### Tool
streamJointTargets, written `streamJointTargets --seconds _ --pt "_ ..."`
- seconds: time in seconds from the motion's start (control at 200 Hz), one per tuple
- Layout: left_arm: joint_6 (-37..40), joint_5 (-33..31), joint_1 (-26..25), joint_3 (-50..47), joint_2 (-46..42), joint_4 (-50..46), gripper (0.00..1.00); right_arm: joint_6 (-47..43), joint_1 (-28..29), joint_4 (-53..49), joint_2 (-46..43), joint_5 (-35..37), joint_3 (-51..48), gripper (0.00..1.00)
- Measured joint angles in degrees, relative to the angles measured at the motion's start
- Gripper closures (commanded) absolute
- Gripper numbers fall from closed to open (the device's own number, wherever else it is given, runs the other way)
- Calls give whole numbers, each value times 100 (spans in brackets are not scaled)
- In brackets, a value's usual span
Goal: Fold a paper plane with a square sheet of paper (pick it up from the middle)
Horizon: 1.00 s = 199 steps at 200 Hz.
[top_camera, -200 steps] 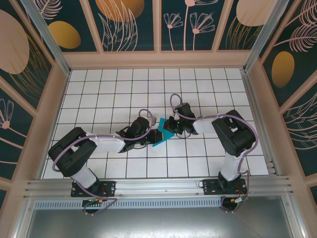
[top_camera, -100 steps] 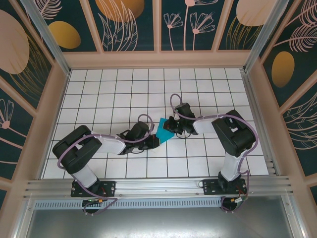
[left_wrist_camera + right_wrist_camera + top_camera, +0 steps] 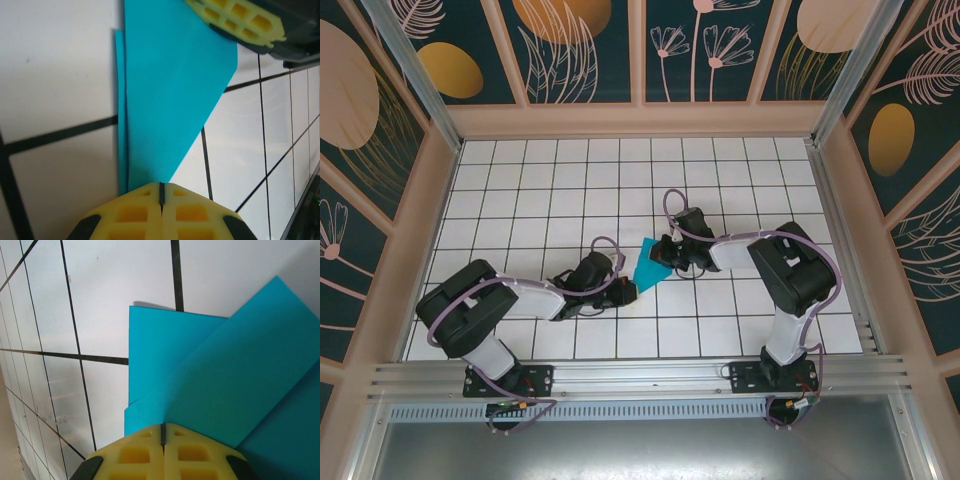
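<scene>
The square sheet of paper (image 3: 647,263) is a creased teal shape lying flat on the white grid table, wide at its far end and narrowing toward me. In the left wrist view the paper (image 3: 165,100) shows a folded flap over a thin under-layer along its left side. My left gripper (image 3: 625,292) is shut, its yellow tips (image 3: 161,184) resting at the paper's narrow near end. My right gripper (image 3: 666,252) is shut too, tips (image 3: 162,425) down on the overlapping folds of the paper (image 3: 225,375) at the wide far end. The right gripper's fingers (image 3: 235,20) show beyond the paper.
The white tiled table (image 3: 540,190) is walled by wooden panels on three sides. An aluminium rail (image 3: 640,375) runs along the near edge by both arm bases. Open tiles lie to the far left and far right of the paper.
My left gripper has slid back toward the near left, from the paper's middle to its narrow near end. The paper now lies flatter and longer. The right gripper has stayed put.
</scene>
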Motion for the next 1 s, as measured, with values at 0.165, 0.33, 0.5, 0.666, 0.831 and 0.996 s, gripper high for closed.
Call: streamJointTargets --seconds 0.165,0.33,0.5,0.666,0.831,0.996 --pt "28 212 -2 -48 -284 -422 96 -2 0 -2 -2 0 0 100" --pt "125 13 -2 -11 -702 -597 95 -7 -4 -26 -24 28 0 100" --pt "153 -254 -2 282 -684 -586 98 -57 -7 -37 -37 28 0 100" --pt "164 -503 -2 560 -313 -605 100 -81 -28 -70 -55 26 0 100" --pt "170 -540 -2 629 39 -680 100 -116 -42 -133 -90 44 0 100" --pt "170 -350 -2 629 273 -651 100 -219 -46 -229 -136 46 4 100"
